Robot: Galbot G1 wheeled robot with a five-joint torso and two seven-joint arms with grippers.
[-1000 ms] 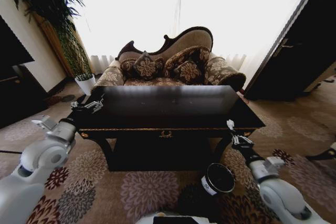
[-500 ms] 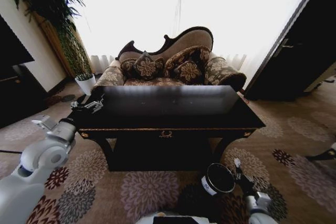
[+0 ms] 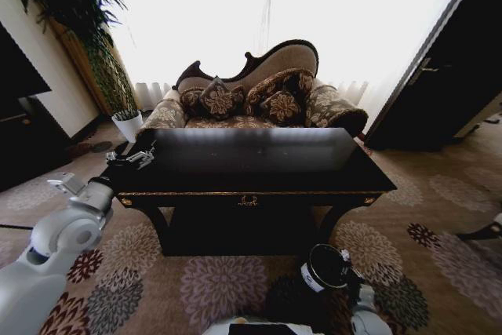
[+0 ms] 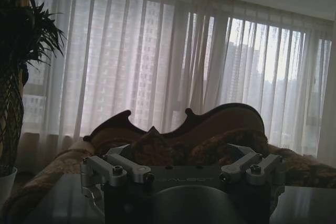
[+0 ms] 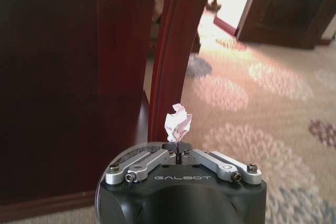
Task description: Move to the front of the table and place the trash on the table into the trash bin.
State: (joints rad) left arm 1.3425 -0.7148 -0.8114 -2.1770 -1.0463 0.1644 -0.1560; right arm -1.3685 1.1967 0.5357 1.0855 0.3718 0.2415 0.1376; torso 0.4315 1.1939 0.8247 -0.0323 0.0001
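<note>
Step in hand: carrying trash to trash bin [image 3: 325, 267].

Right gripper [image 3: 346, 260] hovering at bin's right rim, fingers clamping white paper wad [image 5: 178, 123].

Left gripper [image 3: 132, 158] idling over table [image 3: 259, 170], far left of bin; fingers open.

Next: centring wad over bin mouth before release.

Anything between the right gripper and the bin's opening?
Head view: nothing; the right gripper, fingers shut on a paper wad, hangs right at the trash bin rim.

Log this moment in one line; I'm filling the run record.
right pincer: shut on paper wad, beside bin | left pincer: open, over table corner
</note>
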